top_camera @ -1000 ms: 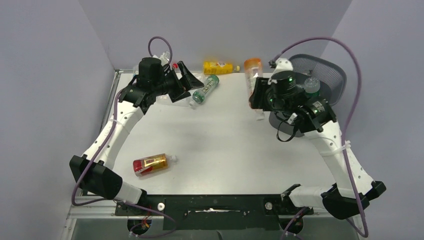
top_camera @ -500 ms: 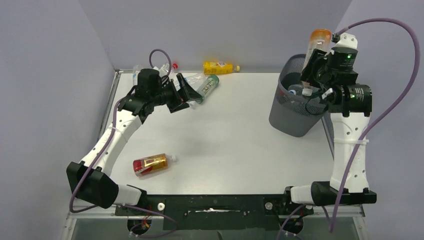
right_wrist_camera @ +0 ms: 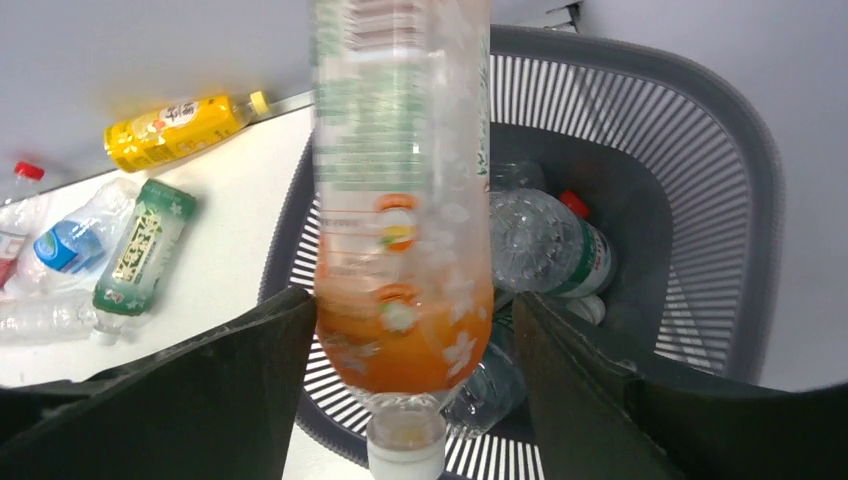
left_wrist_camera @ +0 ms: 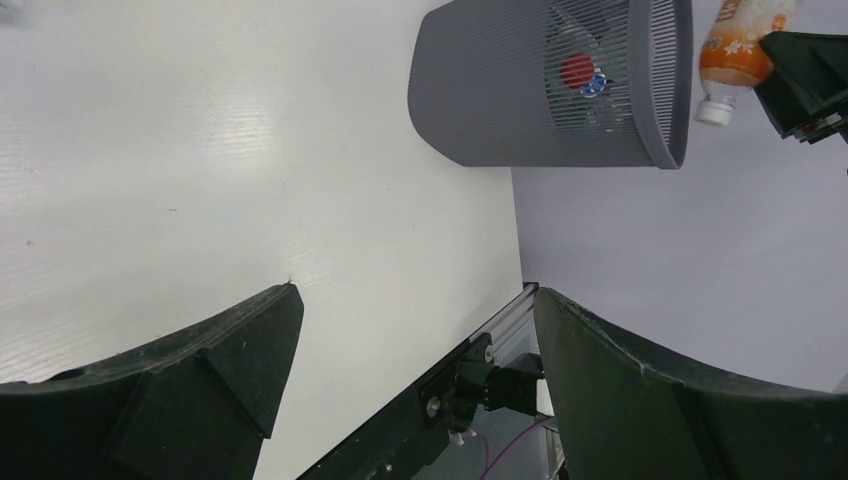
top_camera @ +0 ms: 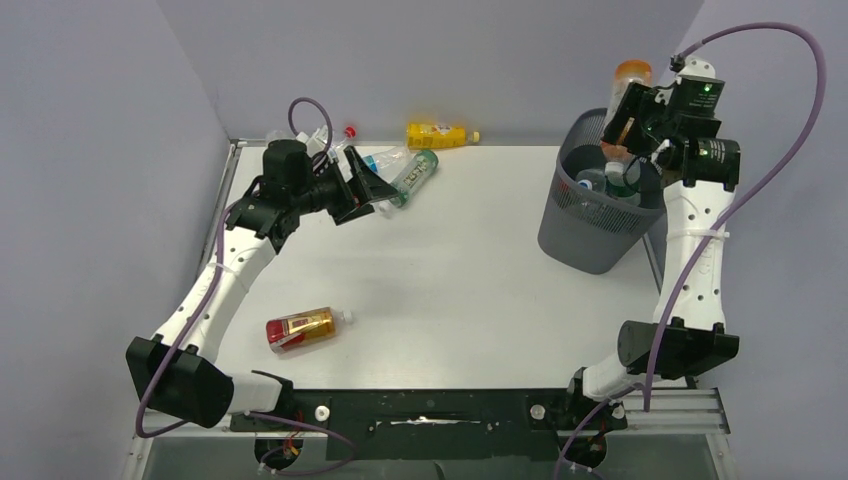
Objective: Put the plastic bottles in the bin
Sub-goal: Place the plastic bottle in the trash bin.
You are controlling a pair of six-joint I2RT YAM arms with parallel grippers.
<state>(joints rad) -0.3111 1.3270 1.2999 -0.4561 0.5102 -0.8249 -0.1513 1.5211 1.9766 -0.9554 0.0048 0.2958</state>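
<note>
An amber plastic bottle with a red label point(top_camera: 300, 328) lies on the white table point(top_camera: 450, 290), well apart from both arms. Farther back, the left gripper point(left_wrist_camera: 415, 300) hovers with fingers spread wide and nothing between them, near a green-labelled clear bottle point(top_camera: 412, 178). Farthest, the right gripper point(right_wrist_camera: 415, 300) has its fingers parted around an orange-tinted bottle point(right_wrist_camera: 400, 250), with a gap on one side. The bottle hangs cap down over the dark grey mesh bin point(right_wrist_camera: 700, 150).

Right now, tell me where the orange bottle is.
Top view, far right: the orange bottle hangs cap-down between the fingers of the right gripper, just above the bin.
</note>
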